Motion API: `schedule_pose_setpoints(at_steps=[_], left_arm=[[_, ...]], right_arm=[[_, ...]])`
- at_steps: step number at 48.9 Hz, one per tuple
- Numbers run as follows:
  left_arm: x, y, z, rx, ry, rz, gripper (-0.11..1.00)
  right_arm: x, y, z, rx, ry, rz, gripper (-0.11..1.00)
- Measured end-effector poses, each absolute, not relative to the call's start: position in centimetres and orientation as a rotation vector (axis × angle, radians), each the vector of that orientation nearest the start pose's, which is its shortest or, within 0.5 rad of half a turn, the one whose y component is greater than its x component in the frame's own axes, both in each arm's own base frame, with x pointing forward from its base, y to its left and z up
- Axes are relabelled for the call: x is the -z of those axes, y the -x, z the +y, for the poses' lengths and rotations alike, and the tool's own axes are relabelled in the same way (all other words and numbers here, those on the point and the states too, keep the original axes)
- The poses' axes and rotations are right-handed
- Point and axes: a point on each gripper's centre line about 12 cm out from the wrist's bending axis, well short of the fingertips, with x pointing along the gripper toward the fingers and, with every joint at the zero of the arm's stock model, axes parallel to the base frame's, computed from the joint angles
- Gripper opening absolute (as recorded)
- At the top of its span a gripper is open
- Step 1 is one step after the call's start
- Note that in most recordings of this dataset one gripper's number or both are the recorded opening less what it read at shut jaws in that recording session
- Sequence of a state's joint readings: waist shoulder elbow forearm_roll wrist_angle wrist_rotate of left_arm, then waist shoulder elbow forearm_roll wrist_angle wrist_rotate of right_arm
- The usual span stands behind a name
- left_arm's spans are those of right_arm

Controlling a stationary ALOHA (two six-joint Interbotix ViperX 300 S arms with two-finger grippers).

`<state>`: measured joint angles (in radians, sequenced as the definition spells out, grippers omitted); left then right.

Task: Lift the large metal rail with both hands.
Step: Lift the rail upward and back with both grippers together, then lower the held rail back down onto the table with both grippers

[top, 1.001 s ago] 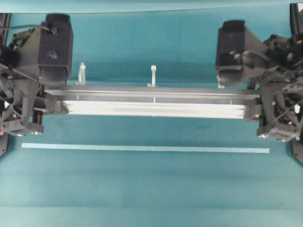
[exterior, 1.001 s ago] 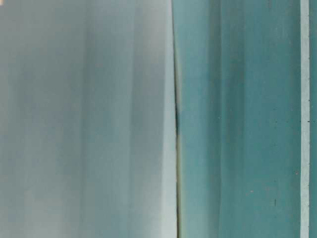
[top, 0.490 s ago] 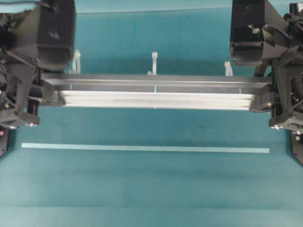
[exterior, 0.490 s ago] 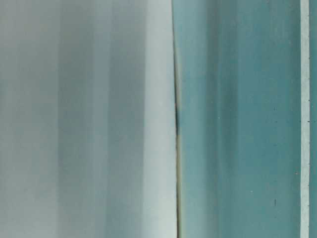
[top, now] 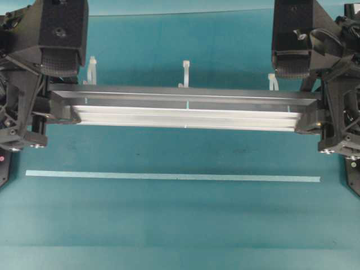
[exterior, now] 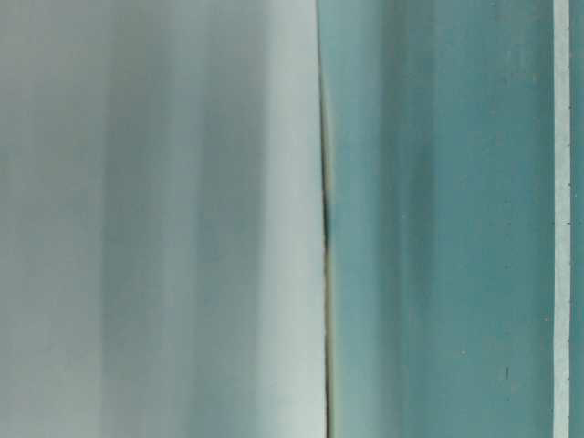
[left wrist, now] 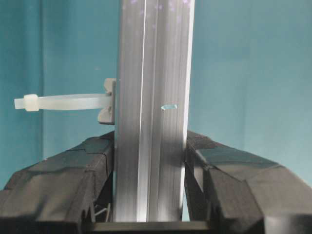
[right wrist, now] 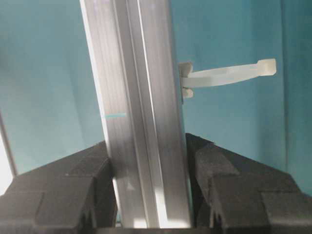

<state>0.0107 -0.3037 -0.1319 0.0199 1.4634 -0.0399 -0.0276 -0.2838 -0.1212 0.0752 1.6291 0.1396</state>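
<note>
Now the long silver grooved aluminium rail (top: pixel 185 109) hangs level above the teal tabletop (top: pixel 180 225), beyond the thin pale tape strip (top: pixel 171 176). The black left gripper (left wrist: pixel 151 183) is clamped on one end and the black right gripper (right wrist: pixel 148 187) on the other, jaws partly closed against the metal. If one arm rises faster, the rail would probably tilt and slip between the smooth pads, or its white zip-tie tabs (top: pixel 184 73) might snag.

This looks like a robotics lab bench. A plain teal work surface (top: pixel 180 225) fills the overhead view, bare of any household clutter. Black robot arms with boxy housings stand at both side edges. A thin pale tape strip (top: pixel 172 176) lies straight across the surface, on the near side of the left gripper (top: pixel 56 112) and right gripper (top: pixel 308 119).
</note>
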Motion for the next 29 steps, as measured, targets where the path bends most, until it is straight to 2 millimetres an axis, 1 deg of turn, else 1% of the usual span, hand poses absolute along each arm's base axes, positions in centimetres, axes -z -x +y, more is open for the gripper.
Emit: schedule_pose_setpoints(at_steps=[17, 23, 26, 29], left_arm=[[-45.6, -30.1, 0.6, -0.047, 0.028, 1.029, 0.35], [-45.5, -30.1, 0.7, -0.048, 0.029, 1.03, 0.36], [-44.9, -30.2, 0.7, -0.049, 0.028, 1.041, 0.36], [-43.8, -30.4, 0.7, -0.049, 0.027, 1.067, 0.36]], right_arm=[[-43.8, -28.9, 0.1, 0.043, -0.18, 1.227, 0.39], [-43.1, -28.7, 0.1, 0.044, -0.183, 1.247, 0.39], [-42.4, -28.7, 0.1, 0.046, -0.181, 1.264, 0.39], [-41.7, -28.9, 0.1, 0.046, -0.183, 1.281, 0.39]])
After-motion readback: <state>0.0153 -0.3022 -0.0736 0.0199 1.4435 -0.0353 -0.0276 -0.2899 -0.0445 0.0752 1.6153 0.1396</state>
